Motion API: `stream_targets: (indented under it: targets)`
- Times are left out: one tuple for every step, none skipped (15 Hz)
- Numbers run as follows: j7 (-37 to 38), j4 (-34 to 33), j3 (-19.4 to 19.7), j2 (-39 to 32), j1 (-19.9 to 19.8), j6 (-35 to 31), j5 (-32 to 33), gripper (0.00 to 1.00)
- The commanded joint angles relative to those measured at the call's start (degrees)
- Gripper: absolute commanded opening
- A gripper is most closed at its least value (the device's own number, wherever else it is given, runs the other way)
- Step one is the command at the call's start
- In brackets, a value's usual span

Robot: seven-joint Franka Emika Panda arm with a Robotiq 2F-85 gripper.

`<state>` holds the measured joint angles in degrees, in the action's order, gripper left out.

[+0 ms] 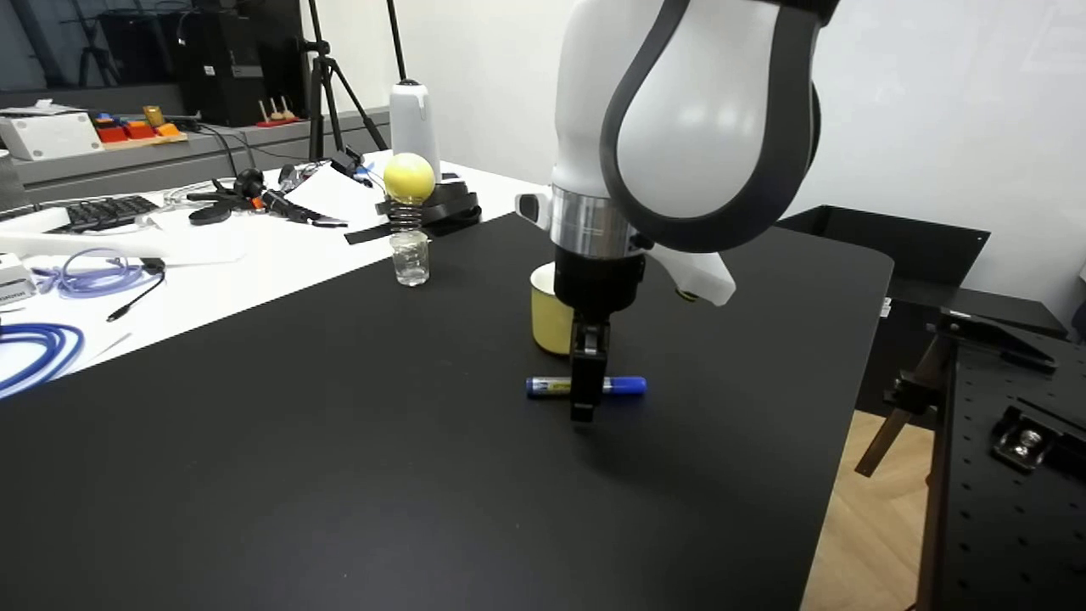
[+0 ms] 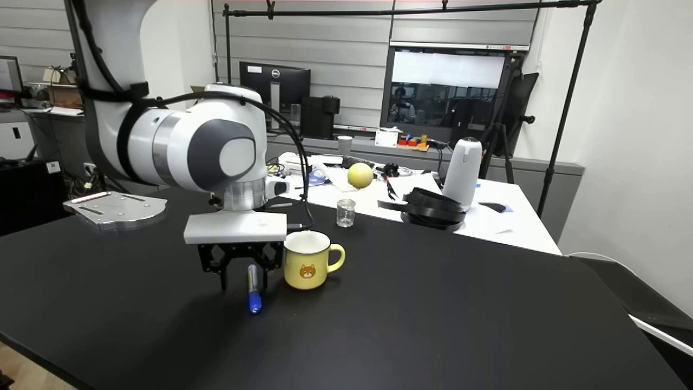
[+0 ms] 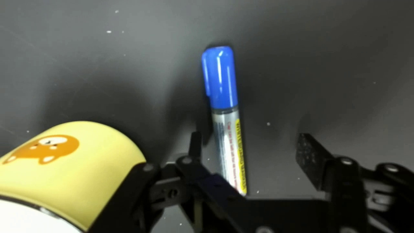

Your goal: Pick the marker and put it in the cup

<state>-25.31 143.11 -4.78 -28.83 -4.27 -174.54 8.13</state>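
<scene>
On the black table (image 2: 433, 303), the blue-capped marker (image 3: 228, 123) lies flat between the two fingers (image 3: 310, 158) of the gripper (image 2: 244, 283), which stand apart; it is nearer to the finger at the side of the cup (image 2: 306, 265). This yellow cup stands upright just beside the gripper, and its handle (image 2: 342, 258) points away from it.

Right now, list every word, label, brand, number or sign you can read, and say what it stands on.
"DELL", on the monitor.
"Cap can be left off", probably, in red on the marker; its yellow band is too blurred to read.
Red-marked label above the window, monitor's white sticker: too small to read.
Cup: animal face, no words visible.
</scene>
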Motion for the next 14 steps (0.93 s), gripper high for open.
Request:
stream_targets:
  targets:
    - [3.5, -0.4, 2.4, -0.2, 1.7, -2.3, 2.2, 0.45]
    - [3.6, -0.3, 2.6, -0.2, 1.7, -2.8, 2.4, 0.39]
    - [3.8, -0.3, 3.1, -0.1, 2.1, -3.1, 2.7, 0.31]
    - [4.0, -0.2, 3.8, -0.1, 2.6, -3.5, 3.1, 0.25]
    - [4.1, -0.3, 4.4, -0.2, 3.1, -3.7, 3.3, 0.17]
    - [4.1, -0.3, 4.8, -0.2, 3.2, -3.7, 3.4, 0.11]
    - [3.9, -0.2, 4.3, -0.2, 2.6, -3.6, 3.4, 0.05]
    - [4.0, -0.1, 4.0, 0.0, 2.4, -3.7, 3.5, 0.01]
    - [3.9, 0.1, 3.6, 0.5, 2.1, -3.8, 3.6, 0.05]
    - [3.6, 0.5, 2.7, 1.3, 1.5, -3.7, 3.6, 0.05]
    - [3.6, 0.8, 2.2, 2.0, 1.3, -3.8, 3.6, 0.05]
    - [3.4, 1.2, 1.5, 3.1, 1.0, -3.6, 3.6, 0.05]
    - [3.3, 1.7, 1.0, 4.4, 0.8, -3.3, 3.6, 0.05]
    - [3.4, 2.1, 0.8, 5.9, 1.1, -2.9, 3.7, 0.05]
